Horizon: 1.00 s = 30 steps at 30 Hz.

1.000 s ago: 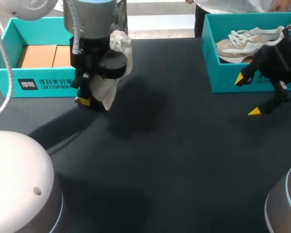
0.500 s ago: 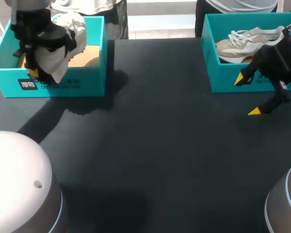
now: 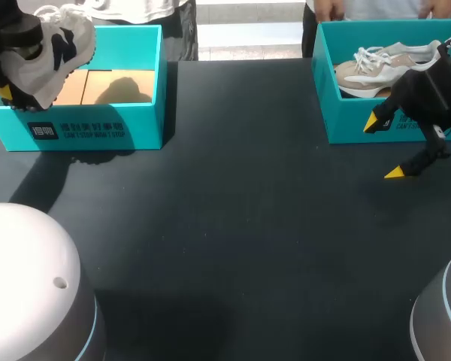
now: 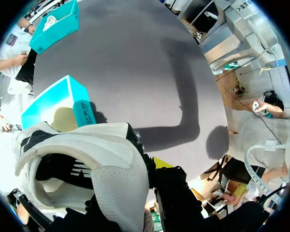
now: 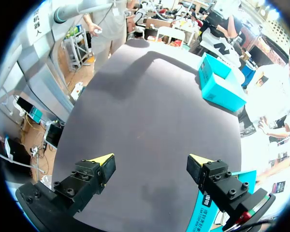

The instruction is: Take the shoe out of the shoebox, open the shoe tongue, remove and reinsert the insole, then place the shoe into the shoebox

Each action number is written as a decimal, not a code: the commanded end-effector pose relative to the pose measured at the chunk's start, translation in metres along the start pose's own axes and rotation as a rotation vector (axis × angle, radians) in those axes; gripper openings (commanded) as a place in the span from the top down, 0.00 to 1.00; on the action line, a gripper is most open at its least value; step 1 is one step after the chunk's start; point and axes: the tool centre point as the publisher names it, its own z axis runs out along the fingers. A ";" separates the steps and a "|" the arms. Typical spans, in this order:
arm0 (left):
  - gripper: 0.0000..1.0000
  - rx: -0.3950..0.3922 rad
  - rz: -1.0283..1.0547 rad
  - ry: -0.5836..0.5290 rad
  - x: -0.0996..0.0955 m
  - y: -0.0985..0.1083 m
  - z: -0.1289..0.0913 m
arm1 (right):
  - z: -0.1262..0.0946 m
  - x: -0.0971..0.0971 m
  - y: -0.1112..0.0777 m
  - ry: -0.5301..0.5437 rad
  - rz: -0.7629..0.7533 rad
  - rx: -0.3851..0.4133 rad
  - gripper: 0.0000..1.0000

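Left gripper (image 3: 7,89) — clamped on the white shoe (image 3: 51,49), which hangs in the air over the left end of the left shoebox (image 3: 105,129), clear of its floor. Right gripper (image 3: 383,147) — fingers spread wide, nothing between them, poised above the black table (image 3: 248,226) just in front of the right shoebox (image 3: 346,124). A second shoe (image 3: 376,64) lies inside that box.

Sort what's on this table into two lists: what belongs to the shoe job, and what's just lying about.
In the job:
- white shoe, held up by the left gripper
- left shoebox, open, just under that shoe

Lying about:
- right shoebox
- beige shoe inside it
- right gripper, open and empty, in front of that box
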 end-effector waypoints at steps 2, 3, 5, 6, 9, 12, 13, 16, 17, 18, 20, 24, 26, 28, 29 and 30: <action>1.00 -0.004 0.001 -0.004 0.002 0.000 -0.001 | 0.001 -0.002 0.000 0.005 0.000 0.002 0.00; 1.00 -0.004 0.001 -0.004 0.002 0.000 -0.001 | 0.001 -0.002 0.000 0.005 0.000 0.002 0.00; 1.00 -0.004 0.001 -0.004 0.002 0.000 -0.001 | 0.001 -0.002 0.000 0.005 0.000 0.002 0.00; 1.00 -0.010 0.000 -0.007 0.002 0.000 0.000 | 0.001 -0.002 0.000 0.005 0.000 0.002 0.00; 1.00 -0.050 -0.013 -0.016 -0.006 0.017 0.006 | 0.001 -0.002 0.000 0.005 0.000 0.002 0.00; 1.00 -0.054 -0.022 -0.023 -0.013 0.035 0.009 | 0.001 -0.002 0.000 0.005 0.000 0.002 0.00; 1.00 -0.066 -0.018 -0.025 -0.016 0.040 0.011 | 0.001 -0.002 0.000 0.005 0.000 0.002 0.00; 1.00 -0.069 -0.017 -0.037 -0.024 0.056 0.015 | 0.001 -0.002 0.000 0.005 0.000 0.002 0.00; 1.00 -0.075 -0.030 -0.041 -0.027 0.062 0.016 | 0.001 -0.002 0.000 0.005 0.000 0.002 0.00; 1.00 -0.070 -0.025 -0.036 -0.030 0.068 0.016 | 0.001 -0.002 0.000 0.005 0.000 0.002 0.00; 1.00 -0.082 -0.046 -0.029 -0.037 0.081 0.017 | 0.001 -0.002 0.000 0.005 0.000 0.002 0.00; 1.00 -0.065 -0.071 -0.029 -0.056 0.108 0.020 | 0.001 -0.002 0.000 0.005 0.000 0.002 0.00; 1.00 -0.063 -0.085 -0.041 -0.066 0.118 0.022 | 0.001 -0.002 0.000 0.005 0.000 0.002 0.00; 1.00 -0.077 -0.106 -0.053 -0.076 0.125 0.022 | 0.001 -0.002 0.000 0.005 0.000 0.002 0.00; 1.00 -0.079 -0.111 -0.064 -0.081 0.128 0.022 | 0.001 -0.002 0.000 0.005 0.000 0.002 0.00; 1.00 -0.076 -0.109 -0.066 -0.083 0.129 0.022 | 0.001 -0.002 0.000 0.005 0.000 0.002 0.00</action>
